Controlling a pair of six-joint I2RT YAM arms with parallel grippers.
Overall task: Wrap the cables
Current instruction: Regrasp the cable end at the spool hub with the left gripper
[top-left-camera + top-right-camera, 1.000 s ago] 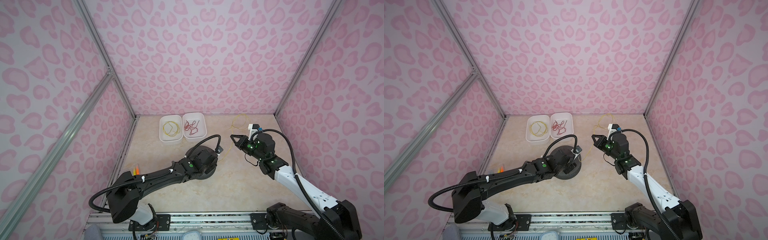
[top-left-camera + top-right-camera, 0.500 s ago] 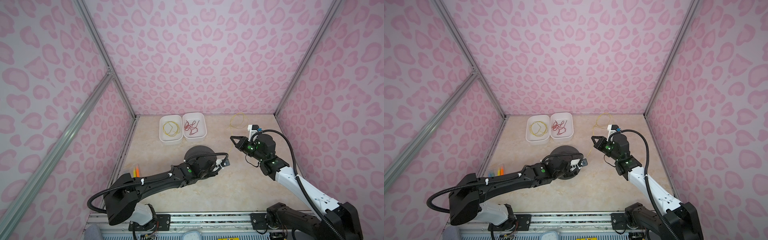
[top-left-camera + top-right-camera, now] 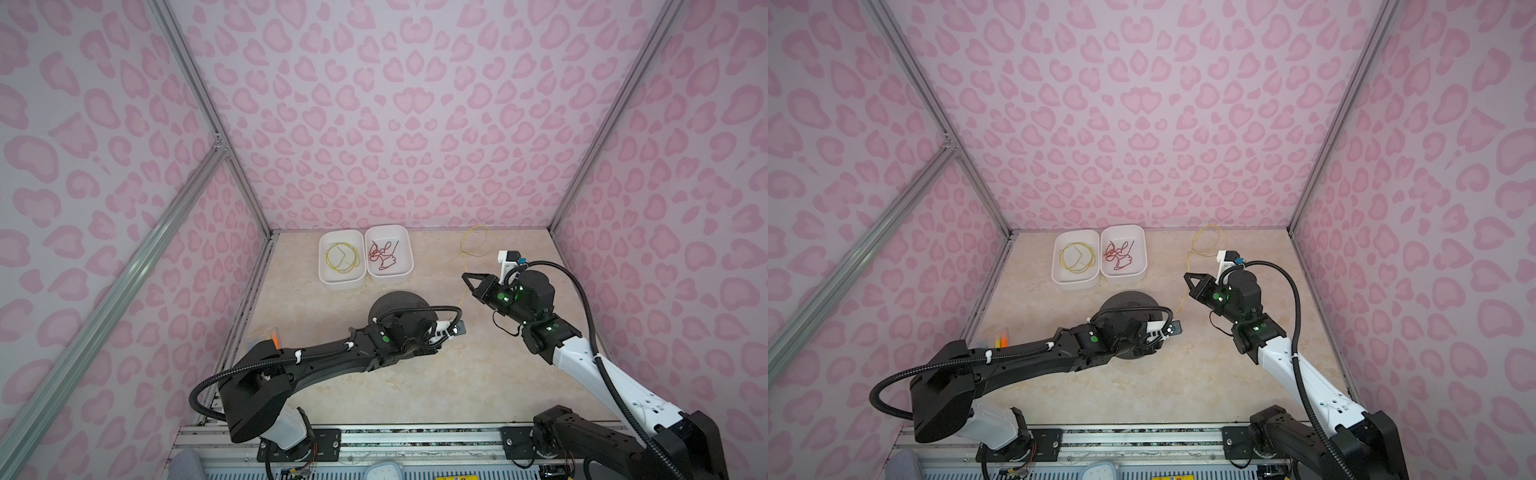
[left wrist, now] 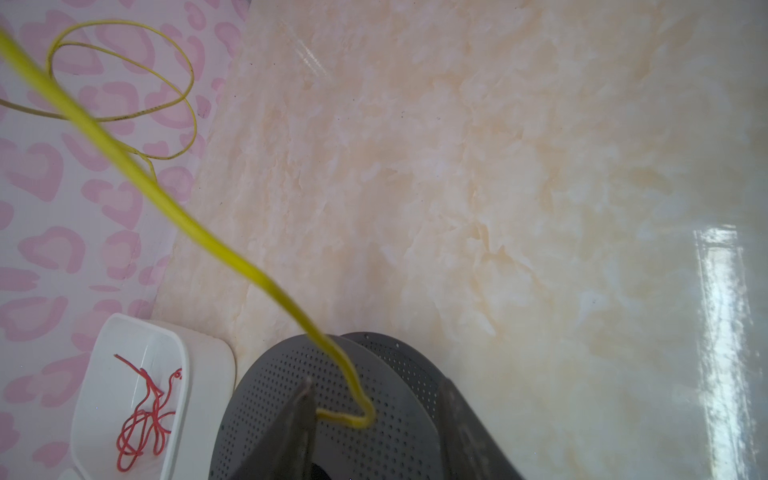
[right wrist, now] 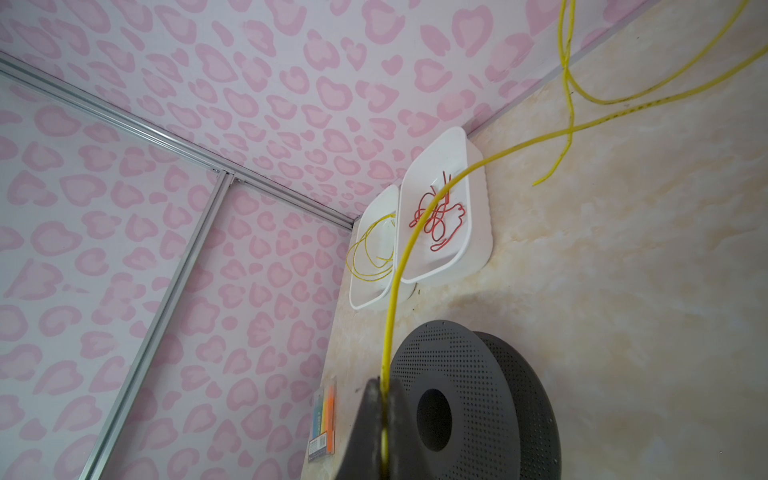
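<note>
Marble tabletop [image 3: 415, 386] | yellow cable [image 4: 208, 237] loops by far edge, right of centre | right gripper [image 5: 384, 386] clamped on it | left gripper [image 4: 376, 380] fingers apart over grey spool [image 4: 274, 382] (cable end between them)

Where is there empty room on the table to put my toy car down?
The biggest bare patch of table is at the front, between the left arm and right arm. A smaller one lies between the white bins and the marker pack. It is crowded around the grey spool and the yellow cable.
</note>
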